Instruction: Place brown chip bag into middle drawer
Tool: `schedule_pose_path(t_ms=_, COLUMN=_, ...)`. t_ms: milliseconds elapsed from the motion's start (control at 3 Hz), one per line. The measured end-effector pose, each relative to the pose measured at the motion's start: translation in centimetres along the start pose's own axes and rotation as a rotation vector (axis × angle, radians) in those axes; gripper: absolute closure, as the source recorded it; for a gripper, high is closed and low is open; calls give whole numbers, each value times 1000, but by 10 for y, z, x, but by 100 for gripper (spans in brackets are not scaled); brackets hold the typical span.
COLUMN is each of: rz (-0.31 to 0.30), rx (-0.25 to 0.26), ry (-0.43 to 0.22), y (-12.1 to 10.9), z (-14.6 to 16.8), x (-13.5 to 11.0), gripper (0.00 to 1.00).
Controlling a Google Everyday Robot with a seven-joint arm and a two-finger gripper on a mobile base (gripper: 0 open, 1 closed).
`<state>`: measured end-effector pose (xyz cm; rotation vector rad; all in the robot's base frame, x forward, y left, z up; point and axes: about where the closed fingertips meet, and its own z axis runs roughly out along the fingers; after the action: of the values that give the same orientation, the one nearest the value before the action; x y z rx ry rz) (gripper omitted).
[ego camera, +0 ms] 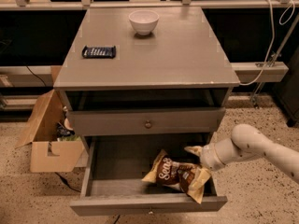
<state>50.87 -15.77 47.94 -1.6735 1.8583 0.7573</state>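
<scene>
The brown chip bag [174,173] lies in the open middle drawer [117,171], at its right front, with one tan end over the drawer's front right corner. My gripper [193,150] reaches in from the right over the drawer's right side. It sits just above the bag's upper right edge, and I cannot tell whether it touches the bag. The white arm [252,146] runs off to the right.
The drawer above [147,123] is closed, with a round knob. On the cabinet top stand a white bowl [143,21] at the back and a dark blue wrapped bar [98,52] at the left. An open cardboard box [46,129] sits on the floor to the left.
</scene>
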Motion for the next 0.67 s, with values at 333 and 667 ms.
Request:
schedule_pose_path(t_ms=333, rz=-11, rx=42, ry=-23, y=2, z=-23, x=-2, gripper=0)
schedule_pose_path(t_ms=667, rz=-48, rx=143, ry=-58, y=9, z=-76, x=-16, gripper=0)
